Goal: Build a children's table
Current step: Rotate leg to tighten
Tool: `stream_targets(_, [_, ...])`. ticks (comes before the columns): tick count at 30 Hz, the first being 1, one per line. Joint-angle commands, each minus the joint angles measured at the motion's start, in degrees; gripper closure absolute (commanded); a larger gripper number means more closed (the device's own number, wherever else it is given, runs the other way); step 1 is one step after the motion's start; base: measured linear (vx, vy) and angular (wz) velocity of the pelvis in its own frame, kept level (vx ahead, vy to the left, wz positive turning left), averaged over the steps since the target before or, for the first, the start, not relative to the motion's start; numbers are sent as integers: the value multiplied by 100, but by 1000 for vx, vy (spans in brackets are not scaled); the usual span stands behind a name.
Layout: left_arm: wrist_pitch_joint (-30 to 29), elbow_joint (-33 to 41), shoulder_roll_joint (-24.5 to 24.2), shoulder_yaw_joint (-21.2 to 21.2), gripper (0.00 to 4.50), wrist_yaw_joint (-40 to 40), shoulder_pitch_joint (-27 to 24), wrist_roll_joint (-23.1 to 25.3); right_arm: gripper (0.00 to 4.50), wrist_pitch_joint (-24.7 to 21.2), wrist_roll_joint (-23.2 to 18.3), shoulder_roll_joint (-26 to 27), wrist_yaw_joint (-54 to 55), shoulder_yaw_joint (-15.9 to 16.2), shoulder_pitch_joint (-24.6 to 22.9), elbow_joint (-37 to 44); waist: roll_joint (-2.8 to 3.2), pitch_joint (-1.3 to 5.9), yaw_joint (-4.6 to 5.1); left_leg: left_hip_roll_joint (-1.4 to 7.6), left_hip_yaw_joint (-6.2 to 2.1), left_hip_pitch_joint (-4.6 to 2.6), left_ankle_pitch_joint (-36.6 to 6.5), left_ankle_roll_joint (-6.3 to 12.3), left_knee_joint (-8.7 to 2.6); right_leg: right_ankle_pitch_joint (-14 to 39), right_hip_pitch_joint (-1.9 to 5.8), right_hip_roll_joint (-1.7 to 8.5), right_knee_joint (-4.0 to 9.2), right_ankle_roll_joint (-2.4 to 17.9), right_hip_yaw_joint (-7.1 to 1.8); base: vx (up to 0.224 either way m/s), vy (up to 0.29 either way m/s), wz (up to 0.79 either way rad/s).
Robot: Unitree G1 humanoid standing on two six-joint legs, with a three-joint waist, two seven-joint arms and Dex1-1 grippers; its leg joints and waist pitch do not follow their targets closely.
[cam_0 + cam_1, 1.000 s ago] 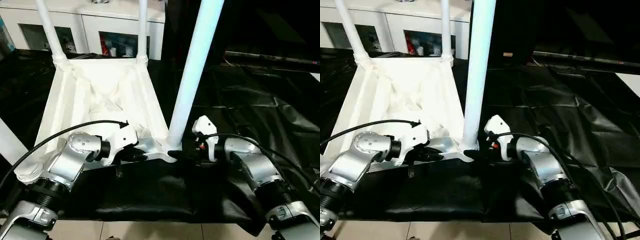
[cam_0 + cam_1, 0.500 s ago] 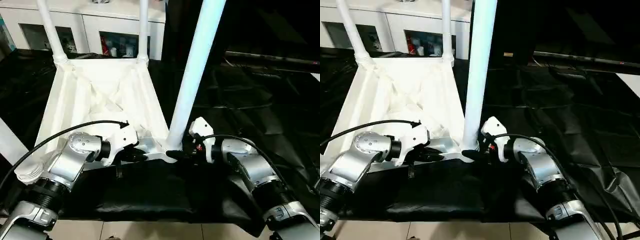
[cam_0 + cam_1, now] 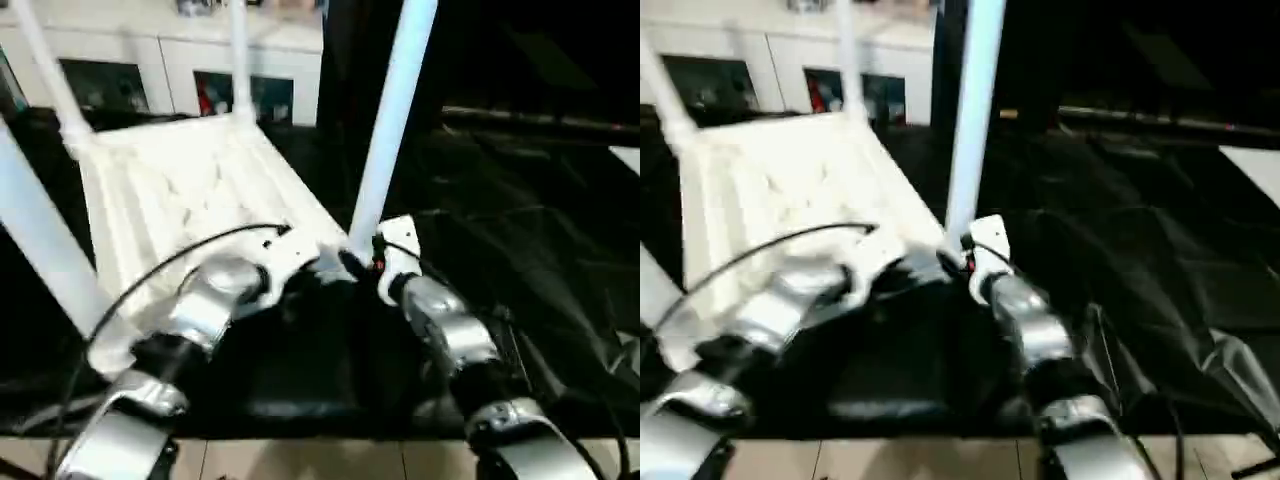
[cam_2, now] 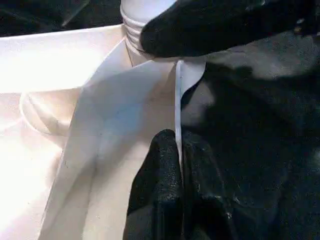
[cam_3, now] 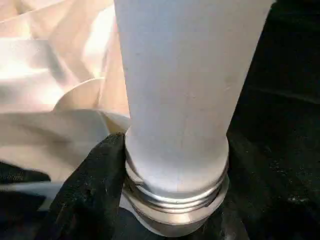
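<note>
The children's table (image 3: 190, 190) is lying upside down on the black table (image 3: 520, 230). The left gripper (image 4: 175, 145) is pinching the top's rim; the right gripper (image 5: 165, 200), jaws narrower than a second ago, is clasping the near leg (image 3: 390, 130) at its threaded base. If that leg's cross-threading, it'll jam or tip.

This looks like an indoor lab or test room set up for robot trials. The counter (image 3: 520, 230) is draped in crinkled black sheeting that hangs over its near edge. At about eleven o'clock, against the far wall, stands a white cabinet (image 3: 170, 75) with glass doors and small coloured items behind them. Pale floor tiles (image 3: 940, 460) run along the six o'clock edge.
</note>
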State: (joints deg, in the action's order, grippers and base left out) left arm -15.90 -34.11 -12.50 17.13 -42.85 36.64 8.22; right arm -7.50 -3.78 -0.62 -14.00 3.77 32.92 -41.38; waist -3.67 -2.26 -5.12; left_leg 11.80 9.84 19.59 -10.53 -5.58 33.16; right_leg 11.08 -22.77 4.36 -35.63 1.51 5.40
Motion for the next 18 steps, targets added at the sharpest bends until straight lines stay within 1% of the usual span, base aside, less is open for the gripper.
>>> stream_targets(1, [160,-134,359,220,450,126,-29,-56,124,-34,171,107,92,116,6,-382,1,287,2,143,-41,16,-1233,-27,-395,2008,225,429,552,434,-343,0,0,0])
stream_targets(2, [160,-134,359,220,450,126,-29,-56,124,-34,171,107,92,116,6,-382,-5,284,8,136,-36,34,-1210,-7,-399,1933,233,421,550,452,-342,0,0,0])
stream_targets(3, [200,-149,381,248,450,90,-17,-25,110,53,92,149,-27,76,43,-400,46,289,-8,137,-37,30,-1166,-3,-398,1798,243,429,534,491,-344,0,0,0])
stream_targets(4, [254,-137,368,249,450,37,-19,-19,108,117,-5,164,-155,13,71,-386,19,300,-7,138,-25,23,-1148,42,-392,1658,246,420,535,548,-343,0,0,0])
stream_targets(5, [254,-137,368,249,450,37,-19,-19,101,117,-5,164,-155,13,71,-386,24,300,-12,142,-22,23,-1143,59,-392,1603,245,425,530,578,-347,0,0,0])
stream_targets(6, [277,-133,325,209,450,-6,-22,-30,89,205,-46,136,-311,-7,97,-360,14,300,-14,145,-24,41,-1105,81,-397,1509,261,421,518,614,-343,0,0,0])
stream_targets(7, [277,-133,325,209,450,-6,-22,-30,69,205,-46,136,-311,-7,97,-360,19,302,-19,150,-26,39,-1085,86,-396,1470,266,423,510,630,-340,0,0,0])
stream_targets(9, [350,-88,162,139,450,-126,-70,-61,66,245,-122,2,-653,-21,134,-262,13,303,-18,151,-28,53,-1075,117,-396,1437,279,429,506,663,-335,0,0,0])
stream_targets(10, [391,-64,77,116,450,-190,-101,-75,59,151,-180,-84,-887,-3,150,-205,11,302,-13,151,-26,55,-1070,135,-394,1416,284,427,506,672,-336,0,0,0])
stream_targets(11, [399,-55,61,113,450,-209,-110,-80,32,116,-191,-104,-941,7,150,-188,12,299,-11,153,-28,63,-1063,148,-395,1405,287,432,503,683,-337,0,0,0])
stream_targets(12, [432,-16,-6,101,450,-285,-145,-103,24,-25,-235,-187,-1167,49,149,-116,4,297,-15,152,-26,57,-1036,169,-392,1401,295,425,506,694,-334,0,0,0])
stream_targets(13, [425,46,-99,81,450,-367,-199,-128,24,-196,-258,-346,-1587,191,114,42,5,298,-19,152,-25,57,-1002,201,-388,1363,301,416,504,707,-332,0,0,0])
stream_targets(14, [513,131,-220,61,450,-543,-276,-187,24,-241,-196,-594,-2079,428,35,269,7,301,-16,157,-23,69,-977,223,-386,1324,301,428,494,726,-337,0,0,0])
stream_targets(15, [518,171,-267,51,450,-610,-307,-209,24,-260,-183,-681,-2255,490,5,349,9,299,-19,162,-17,72,-939,251,-381,1254,305,423,491,727,-342,0,0,0])
stream_targets(16, [617,334,-466,25,450,-899,-436,-297,24,-277,-123,-1034,-2908,725,-114,658,9,293,-44,164,-26,69,-941,265,-381,1276,318,426,501,723,-331,0,0,0])
stream_targets(17, [681,391,-535,22,450,-1006,-480,-326,24,-260,-102,-1146,-3088,782,-150,748,-5,299,-39,166,-11,72,-907,299,-369,1218,309,428,488,735,-342,0,0,0])
stream_targets(18, [681,391,-535,22,450,-1006,-480,-326,24,-260,-102,-1146,-3088,782,-150,748,4,296,-44,162,-15,71,-913,308,-373,1238,302,428,491,743,-337,0,0,0])
